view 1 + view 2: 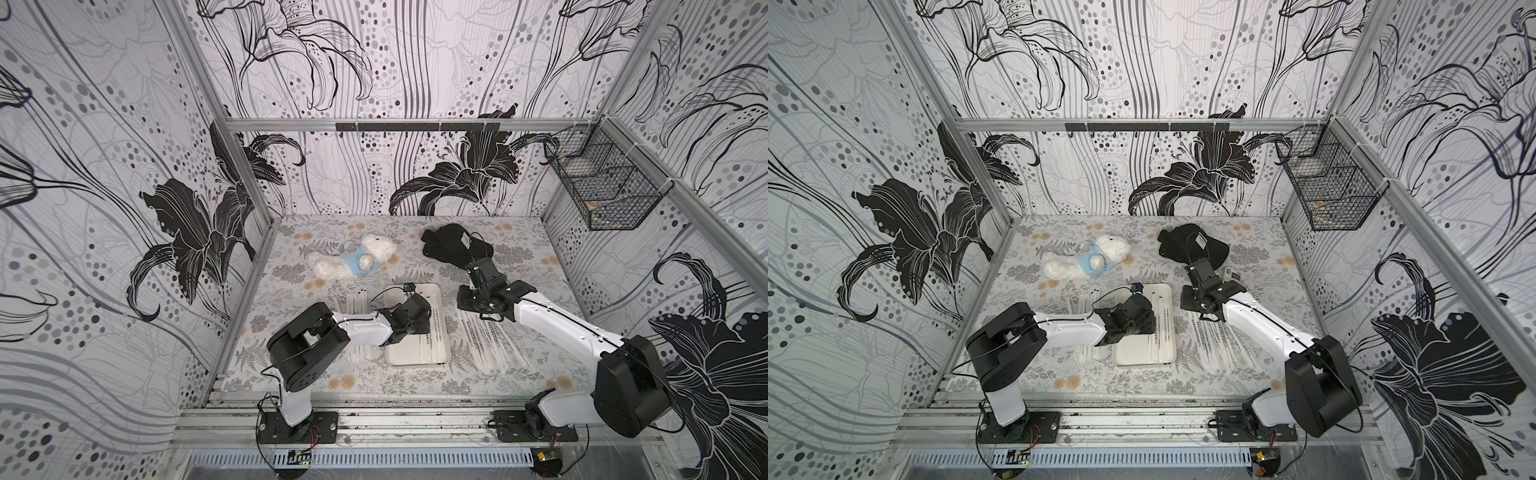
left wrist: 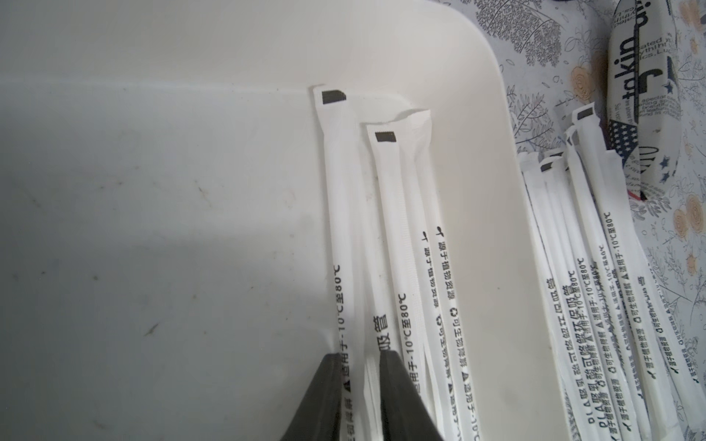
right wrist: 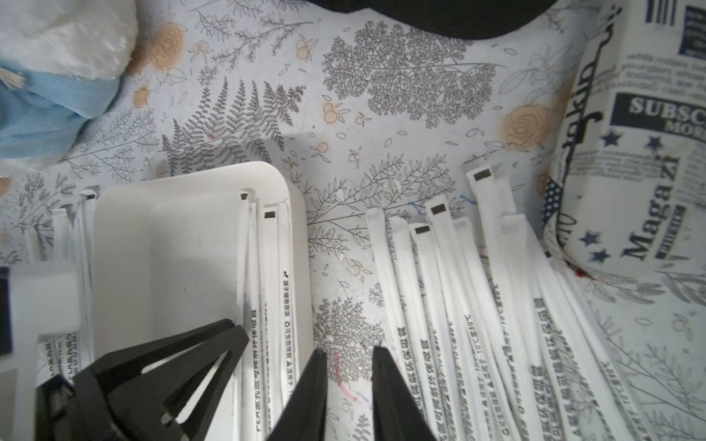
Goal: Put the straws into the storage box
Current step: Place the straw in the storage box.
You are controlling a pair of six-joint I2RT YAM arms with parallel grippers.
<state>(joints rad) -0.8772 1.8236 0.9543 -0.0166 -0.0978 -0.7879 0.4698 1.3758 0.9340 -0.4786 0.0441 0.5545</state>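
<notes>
White paper-wrapped straws (image 2: 340,214) lie in storage box (image 2: 153,191), along one long wall. My left fingers (image 2: 321,401) narrowly apart, astride one straw there. My right fingers (image 3: 393,397) apart, empty, over floral worktop (image 3: 344,267) between box and loose straws (image 3: 477,305) fanned beside it.

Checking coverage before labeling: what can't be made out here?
How many straws lie in the storage box: in both top views the left arm covers part; both wrist views crop it.
Loose straws beside it: left arm hides their middles in both top views.
Whether the left gripper pinches the straw between its jaws: the fingers cover the contact in the left wrist view.
Wire mesh basket contents: too small in both top views.
</notes>
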